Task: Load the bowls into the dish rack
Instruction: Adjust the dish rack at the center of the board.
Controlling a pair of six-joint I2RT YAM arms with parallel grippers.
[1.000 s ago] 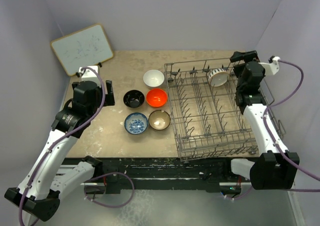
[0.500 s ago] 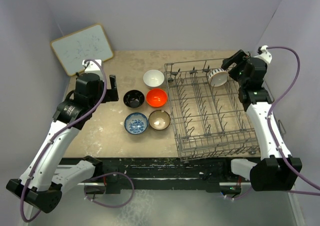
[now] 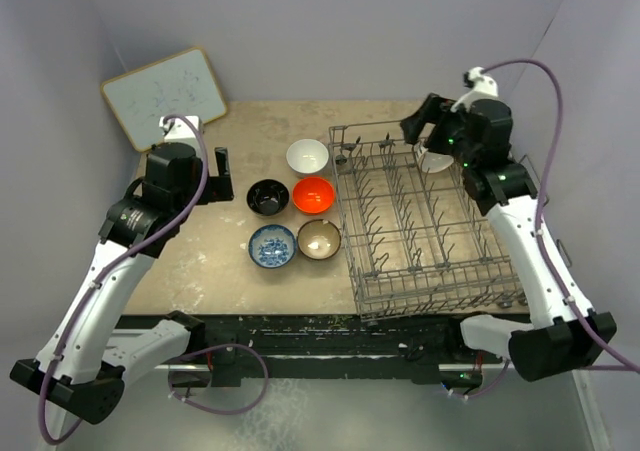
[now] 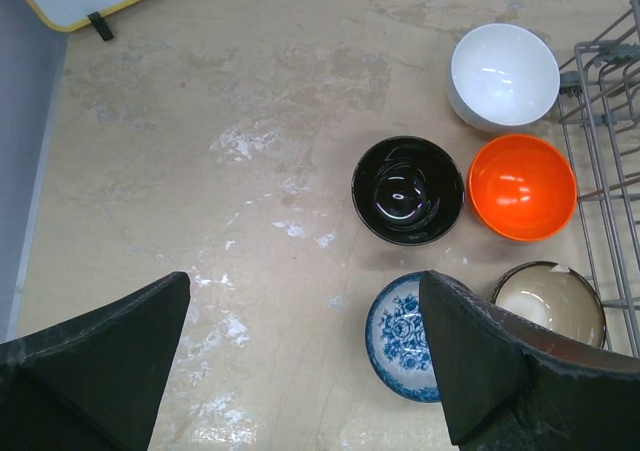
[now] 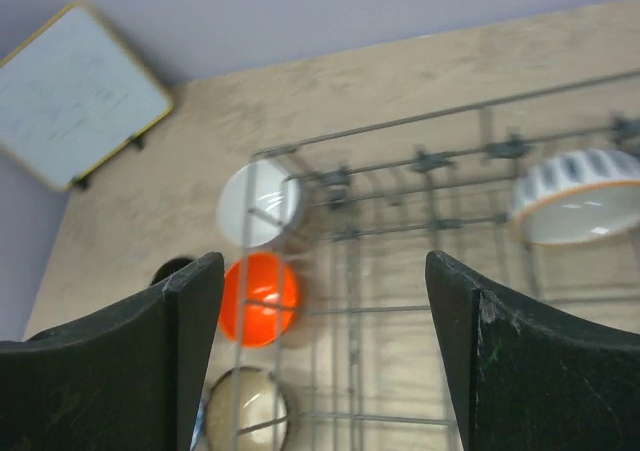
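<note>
Left gripper [image 4: 305, 281] wide beside 5 bowls [image 4: 408, 191] — right gripper [image 5: 325, 261] wide, cream bowl [image 5: 575, 199] ahead.

Yellow-framed whiteboard [image 3: 163, 97] propped upright at the table's far left corner, faint scribbles across it, mottled beige table [image 3: 255, 123], whitish scuffs

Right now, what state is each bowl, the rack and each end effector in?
dish rack: holds one bowl.
cream-beige bowl: in dish rack, tipped on edge.
white bowl: upright on table, empty.
black bowl: upright on table, empty.
orange-red bowl: upright on table, empty.
blue-and-white bowl: upright on table, empty.
brown bowl: upright on table, empty.
left end effector: open, empty.
right end effector: open, empty.
</note>
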